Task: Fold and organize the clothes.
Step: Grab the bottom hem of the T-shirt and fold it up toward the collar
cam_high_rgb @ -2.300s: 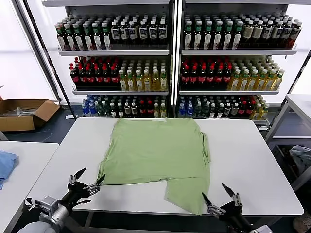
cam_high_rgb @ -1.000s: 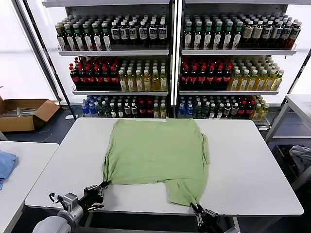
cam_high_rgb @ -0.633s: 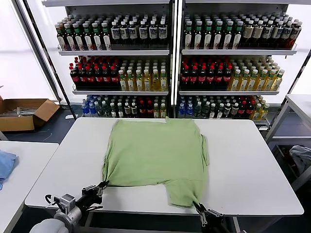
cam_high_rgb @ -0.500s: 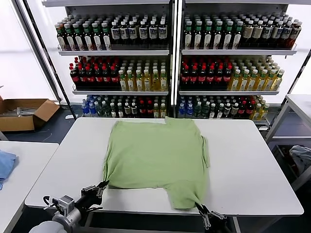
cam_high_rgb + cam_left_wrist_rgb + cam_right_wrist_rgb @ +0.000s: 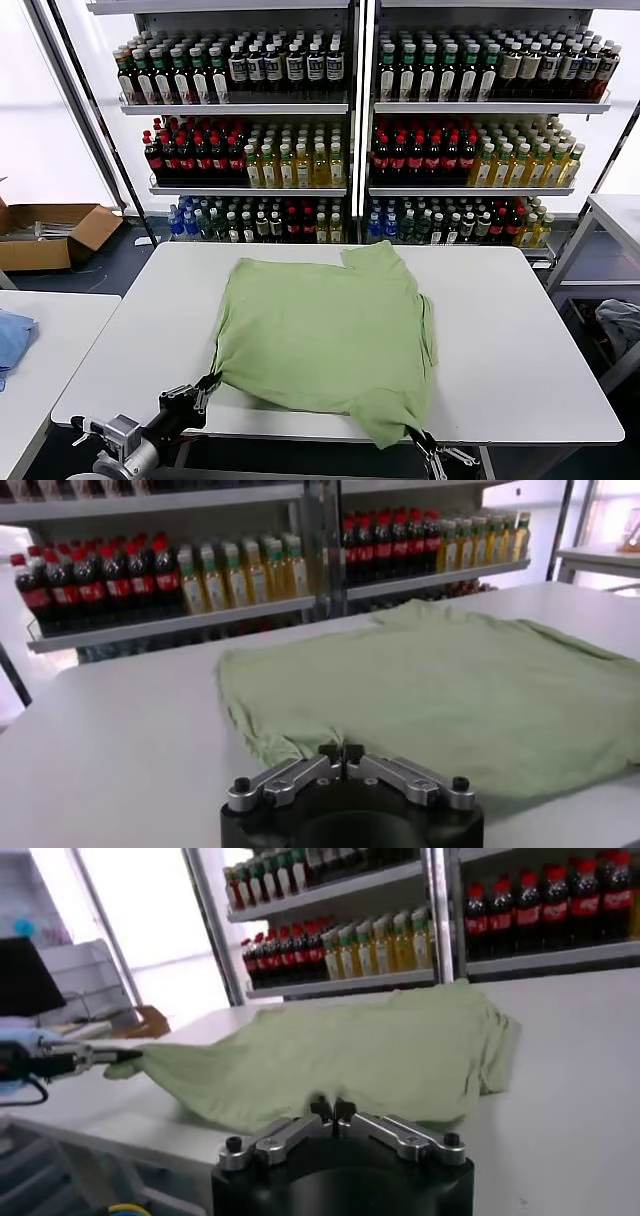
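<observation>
Gripping the green polo shirt (image 5: 325, 335) by its near side, at the hem corner and sleeve, on the white table (image 5: 500, 330).
Left gripper (image 5: 207, 384) and right gripper (image 5: 420, 440) both clenched on fabric — a shallow pinch could slip, dropping one corner.

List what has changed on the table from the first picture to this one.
Both grippers, open and clear of the shirt at first, closed on its near side: left gripper at the hem corner, right gripper at the near sleeve. They have lifted the near side of the green shirt. The white table and bottle shelves stayed put.
</observation>
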`<state>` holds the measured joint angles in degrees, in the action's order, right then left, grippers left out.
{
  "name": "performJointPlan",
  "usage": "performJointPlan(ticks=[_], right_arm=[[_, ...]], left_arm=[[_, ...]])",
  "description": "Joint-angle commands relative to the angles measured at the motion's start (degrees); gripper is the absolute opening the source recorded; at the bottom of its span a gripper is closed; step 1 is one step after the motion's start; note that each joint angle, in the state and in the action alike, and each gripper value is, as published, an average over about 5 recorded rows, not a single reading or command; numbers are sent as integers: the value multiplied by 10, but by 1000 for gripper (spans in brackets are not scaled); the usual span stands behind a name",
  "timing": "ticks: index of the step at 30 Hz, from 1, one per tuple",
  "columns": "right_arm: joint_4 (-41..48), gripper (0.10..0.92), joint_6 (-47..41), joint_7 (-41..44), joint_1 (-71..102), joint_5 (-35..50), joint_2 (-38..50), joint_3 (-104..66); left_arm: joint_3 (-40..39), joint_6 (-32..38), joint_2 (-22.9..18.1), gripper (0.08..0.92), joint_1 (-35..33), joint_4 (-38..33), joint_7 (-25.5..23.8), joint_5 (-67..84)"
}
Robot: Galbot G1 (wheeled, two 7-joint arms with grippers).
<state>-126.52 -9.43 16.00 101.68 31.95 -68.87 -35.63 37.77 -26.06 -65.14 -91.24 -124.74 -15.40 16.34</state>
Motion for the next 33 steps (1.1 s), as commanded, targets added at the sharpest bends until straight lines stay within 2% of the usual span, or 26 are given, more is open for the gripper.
performJointPlan(ticks=[1, 9, 21, 26, 33], right_arm=[[62, 107, -13, -25, -162, 58, 10, 5], [155, 107, -22, -43, -291, 45, 20, 34], [280, 113, -40, -47, -383, -30, 33, 118], [283, 225, -48, -54, -380, -68, 31, 133], [215, 424, -61, -100, -328, -113, 33, 97]], left_arm=[[-29, 8, 34, 85, 124, 80, -2, 12], [-85, 8, 68, 85, 239, 183, -7, 30], [-173, 1, 55, 88, 362, 339, -11, 18], [-175, 0, 55, 111, 363, 345, -22, -12], [-128, -10, 65, 295, 319, 302, -16, -22]])
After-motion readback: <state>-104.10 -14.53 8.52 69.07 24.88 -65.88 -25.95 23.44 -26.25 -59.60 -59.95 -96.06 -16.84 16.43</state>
